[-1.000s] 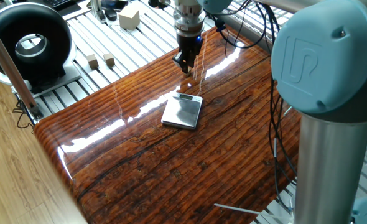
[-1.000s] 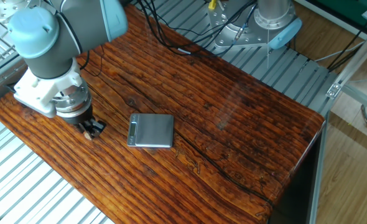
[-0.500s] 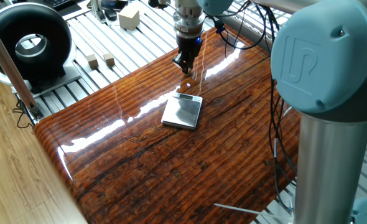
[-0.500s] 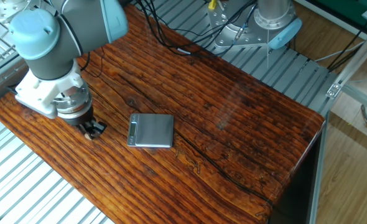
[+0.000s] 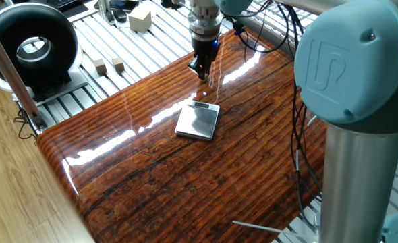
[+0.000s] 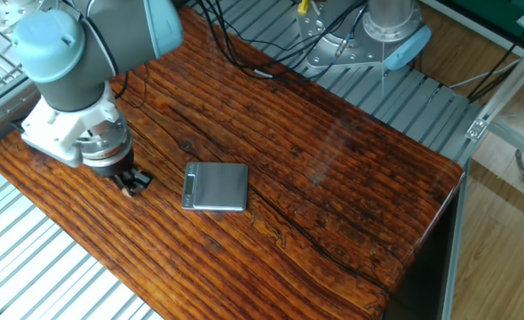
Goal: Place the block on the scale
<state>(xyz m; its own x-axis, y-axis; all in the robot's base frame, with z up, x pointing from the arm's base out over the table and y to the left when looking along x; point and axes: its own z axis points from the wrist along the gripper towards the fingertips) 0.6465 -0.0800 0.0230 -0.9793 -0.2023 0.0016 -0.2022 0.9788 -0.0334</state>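
Observation:
The scale lies flat near the middle of the dark wooden table, with its display strip on the edge facing the gripper. It also shows in the other fixed view. My gripper points down just above the table, a short way beyond the scale's display edge; in the other fixed view it is to the left of the scale. Its fingers are close together on the block, a tiny tan cube that is almost hidden between them. No block lies on the scale.
A large cream cube and two small light wooden cubes sit on the slatted metal surface behind the table. A black round device stands at the back left. A second robot base and cables are at the far side.
The gripper has stayed where it was. The scale has not moved.

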